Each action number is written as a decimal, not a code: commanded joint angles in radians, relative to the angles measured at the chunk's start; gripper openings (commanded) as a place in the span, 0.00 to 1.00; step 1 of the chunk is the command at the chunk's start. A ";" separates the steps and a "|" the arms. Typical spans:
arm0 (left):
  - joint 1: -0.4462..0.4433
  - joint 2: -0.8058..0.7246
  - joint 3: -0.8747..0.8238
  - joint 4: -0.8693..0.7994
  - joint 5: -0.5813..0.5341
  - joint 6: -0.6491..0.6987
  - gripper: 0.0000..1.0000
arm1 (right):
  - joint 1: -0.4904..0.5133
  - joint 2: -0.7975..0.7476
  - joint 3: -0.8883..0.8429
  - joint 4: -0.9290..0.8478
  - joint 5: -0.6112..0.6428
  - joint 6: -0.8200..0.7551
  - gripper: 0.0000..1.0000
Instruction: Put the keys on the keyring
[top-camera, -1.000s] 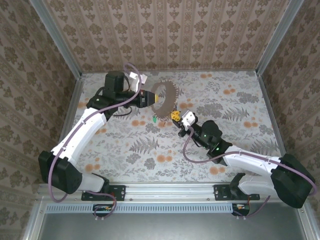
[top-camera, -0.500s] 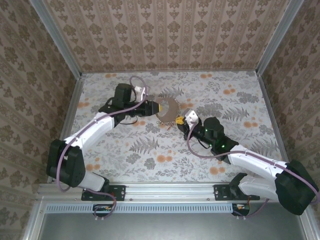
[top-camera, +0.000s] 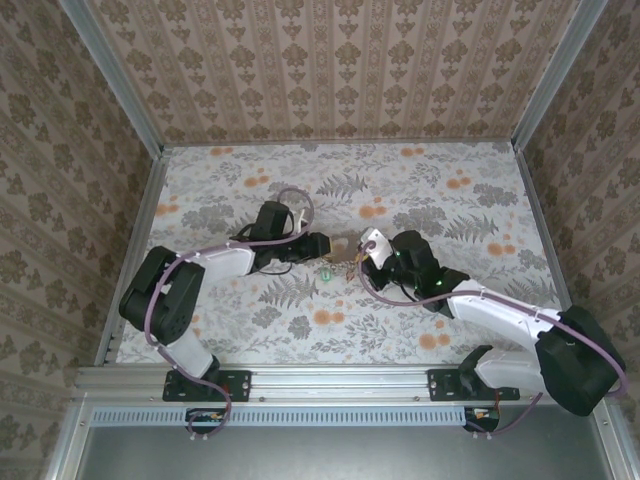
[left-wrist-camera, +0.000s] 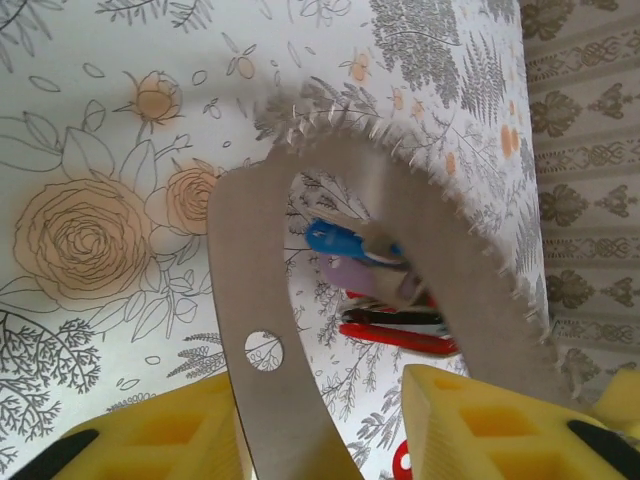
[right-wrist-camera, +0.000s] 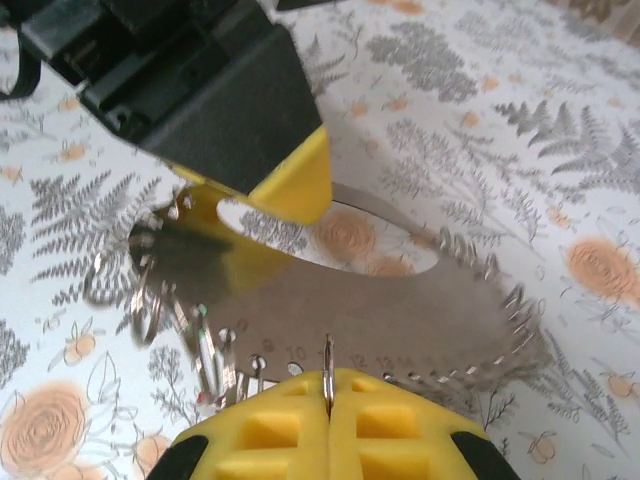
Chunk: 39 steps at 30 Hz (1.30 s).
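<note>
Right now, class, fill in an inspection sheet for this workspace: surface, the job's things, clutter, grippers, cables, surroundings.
Surface: floral-print table.
Job's things: keyring at mid-table, rim fringed with small silvery wire loops. Through its opening show a blue key, purple key, black key and red key. A green key hangs from the keyring.
Clutter: nothing seen.
Grippers: left gripper open, its pads either side of the keyring's band. Right gripper shut on a thin wire loop at the keyring's rim.
Cables: purple cable on the left arm, another on the right.
Surroundings: patterned walls on three sides, metal rail at the near edge.
</note>
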 joint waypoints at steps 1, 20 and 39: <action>-0.005 0.005 -0.018 0.055 -0.026 -0.004 0.43 | -0.019 0.011 0.045 -0.012 -0.042 -0.040 0.00; 0.003 -0.329 -0.147 -0.037 -0.304 0.286 0.57 | 0.054 -0.034 0.113 -0.238 -0.022 -0.661 0.00; 0.049 -0.422 -0.241 0.151 -0.196 0.568 0.57 | 0.131 0.042 0.059 -0.181 -0.145 -0.152 0.00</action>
